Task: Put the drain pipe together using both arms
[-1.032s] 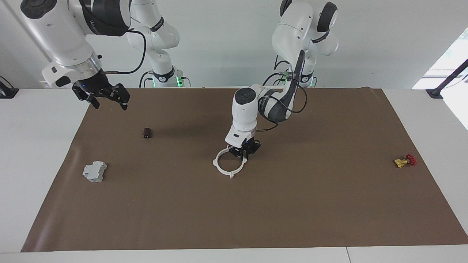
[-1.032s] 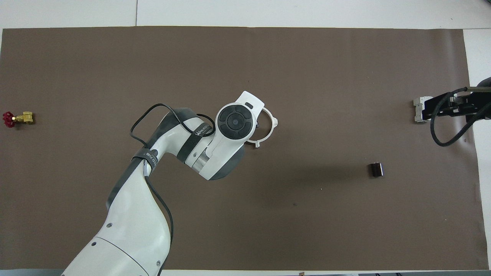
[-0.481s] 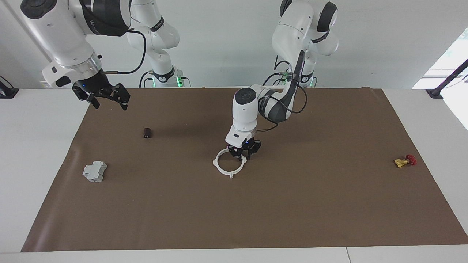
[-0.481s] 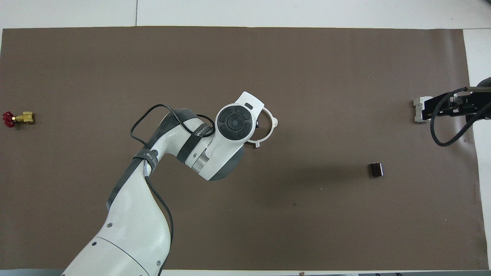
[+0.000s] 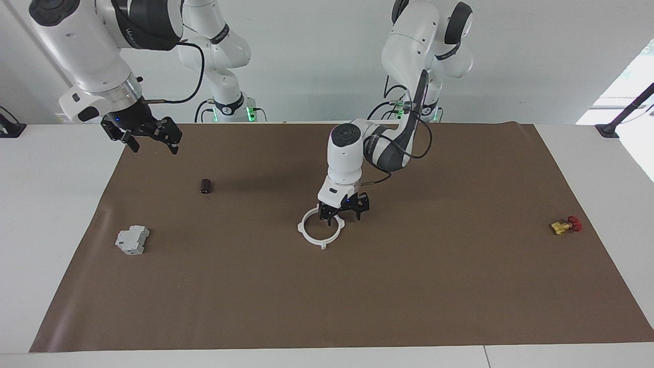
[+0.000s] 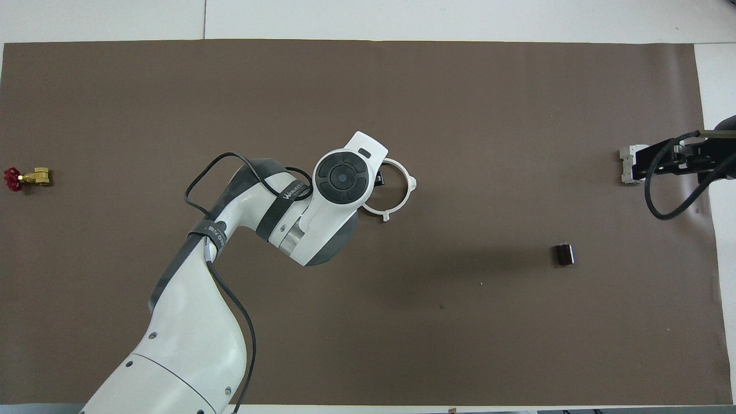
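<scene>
The drain pipe [image 5: 302, 233] lies flat on the brown mat [image 5: 409, 286] near its middle as one closed white ring with small tabs; it also shows in the overhead view [image 6: 411, 191]. My left gripper [image 5: 343, 216] is open and empty. It stands over the ring's edge that is nearer to the robots and toward the left arm's end. One finger [image 5: 327, 219] hangs over the rim and the other is outside the ring. My right gripper [image 5: 147, 138] is open and empty, raised over the mat's corner at the right arm's end, where that arm waits.
A grey boxy block [image 5: 132, 240] lies near the mat's edge at the right arm's end. A small dark cylinder [image 5: 205, 186] lies nearer to the robots than the block. A yellow-and-red part [image 5: 566, 225] lies at the left arm's end.
My left gripper has opened, let go of the ring and shifted a little toward the left arm's end. The ring lies where it was. The right arm has not moved.
</scene>
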`<move>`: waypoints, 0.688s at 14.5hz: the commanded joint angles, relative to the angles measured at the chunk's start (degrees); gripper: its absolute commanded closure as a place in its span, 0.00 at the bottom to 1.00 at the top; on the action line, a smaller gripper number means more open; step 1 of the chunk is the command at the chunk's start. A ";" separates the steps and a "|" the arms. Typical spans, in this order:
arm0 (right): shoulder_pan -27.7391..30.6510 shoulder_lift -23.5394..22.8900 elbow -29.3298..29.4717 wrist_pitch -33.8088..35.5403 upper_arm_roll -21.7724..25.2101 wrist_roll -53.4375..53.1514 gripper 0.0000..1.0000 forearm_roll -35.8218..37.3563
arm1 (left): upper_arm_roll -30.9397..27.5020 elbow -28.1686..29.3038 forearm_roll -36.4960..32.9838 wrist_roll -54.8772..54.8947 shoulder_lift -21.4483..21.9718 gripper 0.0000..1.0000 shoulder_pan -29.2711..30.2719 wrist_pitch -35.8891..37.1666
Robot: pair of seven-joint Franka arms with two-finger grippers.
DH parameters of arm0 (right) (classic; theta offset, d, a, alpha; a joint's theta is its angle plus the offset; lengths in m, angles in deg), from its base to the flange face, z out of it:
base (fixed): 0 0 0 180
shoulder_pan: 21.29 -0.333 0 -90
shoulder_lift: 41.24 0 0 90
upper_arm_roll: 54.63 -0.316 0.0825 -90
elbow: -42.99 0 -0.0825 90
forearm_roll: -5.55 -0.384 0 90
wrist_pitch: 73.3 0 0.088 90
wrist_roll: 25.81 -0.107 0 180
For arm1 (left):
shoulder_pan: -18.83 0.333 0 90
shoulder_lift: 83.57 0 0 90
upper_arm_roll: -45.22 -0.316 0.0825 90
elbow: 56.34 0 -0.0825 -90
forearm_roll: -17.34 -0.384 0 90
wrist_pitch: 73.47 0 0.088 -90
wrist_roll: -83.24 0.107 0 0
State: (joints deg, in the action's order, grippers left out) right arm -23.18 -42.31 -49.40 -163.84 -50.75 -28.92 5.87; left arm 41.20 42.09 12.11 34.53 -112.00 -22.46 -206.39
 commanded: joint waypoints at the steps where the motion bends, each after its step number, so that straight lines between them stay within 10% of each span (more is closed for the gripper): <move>1: 0.39 0.71 -0.60 -1.04 -0.80 1.53 0.00 -0.23 | -0.02 8.67 0.49 7.19 9.23 0.00 4.53 0.20; 5: 0.48 0.71 -0.60 -0.78 -0.80 1.53 0.00 -0.32 | 0.07 19.07 0.49 18.10 21.12 0.00 11.83 1.16; 10: 0.48 0.80 -0.25 -0.78 -0.80 1.45 0.00 -0.23 | 0.07 18.73 0.49 32.96 25.61 0.00 21.75 7.06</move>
State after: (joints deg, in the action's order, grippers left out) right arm -23.19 -42.27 -49.27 -163.89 -51.14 -28.92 5.87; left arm 40.78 59.50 12.11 62.94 -88.67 -3.86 -199.92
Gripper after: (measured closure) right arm 0.000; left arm 0.000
